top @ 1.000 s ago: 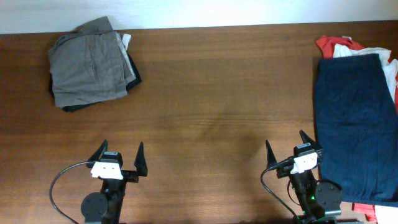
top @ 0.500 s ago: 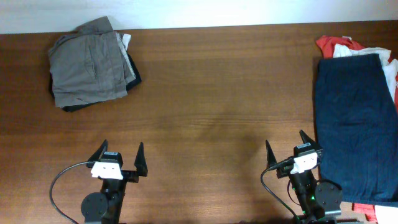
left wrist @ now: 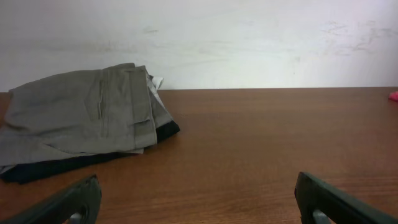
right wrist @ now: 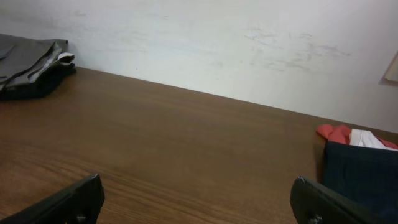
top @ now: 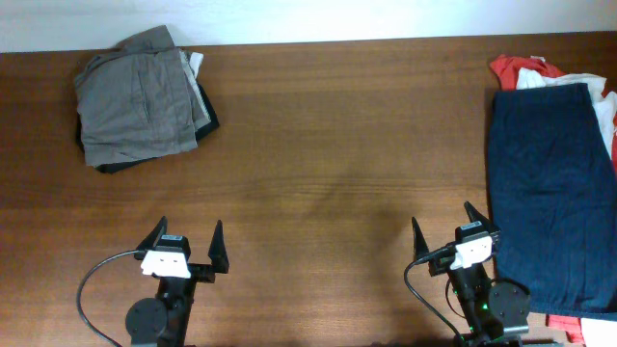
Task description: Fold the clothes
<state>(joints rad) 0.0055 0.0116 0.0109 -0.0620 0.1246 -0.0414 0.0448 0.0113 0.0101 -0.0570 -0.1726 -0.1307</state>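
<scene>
Folded grey-taupe shorts (top: 138,98) lie at the table's far left on a black piece (top: 118,165), with white lining at their right edge; they also show in the left wrist view (left wrist: 78,115). Navy shorts (top: 548,188) lie flat at the right edge over red (top: 508,67) and white (top: 605,114) pieces, and show in the right wrist view (right wrist: 360,174). My left gripper (top: 189,239) is open and empty near the front edge. My right gripper (top: 442,224) is open and empty, just left of the navy shorts.
The wooden table (top: 337,145) runs to a white wall (left wrist: 249,37) at the back. Both arm bases and a black cable (top: 87,289) sit at the front edge.
</scene>
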